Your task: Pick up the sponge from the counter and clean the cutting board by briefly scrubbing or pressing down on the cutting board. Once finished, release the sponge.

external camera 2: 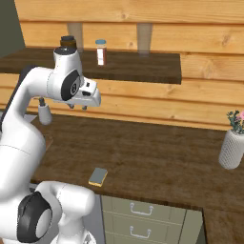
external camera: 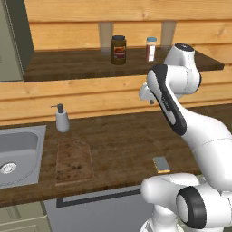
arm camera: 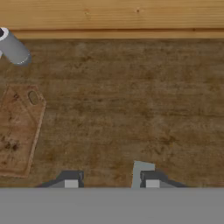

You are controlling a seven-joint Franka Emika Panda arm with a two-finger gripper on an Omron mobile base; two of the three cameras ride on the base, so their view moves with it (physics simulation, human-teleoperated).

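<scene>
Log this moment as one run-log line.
phase: pre-grasp | gripper: open, raised above counter, holding nothing | sponge: on counter near front edge, untouched | cutting board: beside sink, not yet scrubbed

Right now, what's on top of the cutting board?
Nothing rests on the cutting board; just dark speckled stains. The sponge lies apart on the counter, near its front edge. The end effector hangs high above, open.

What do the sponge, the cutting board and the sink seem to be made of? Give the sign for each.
Sponge: probably soft foam, a matte yellow body under a grey-blue top layer. Cutting board: apparently wood, dull reddish-brown with dark speckled stains and a lighter rim. Sink: likely metal, smooth plain grey with a round drain. All are rendered, so these are guesses from the look.
</scene>
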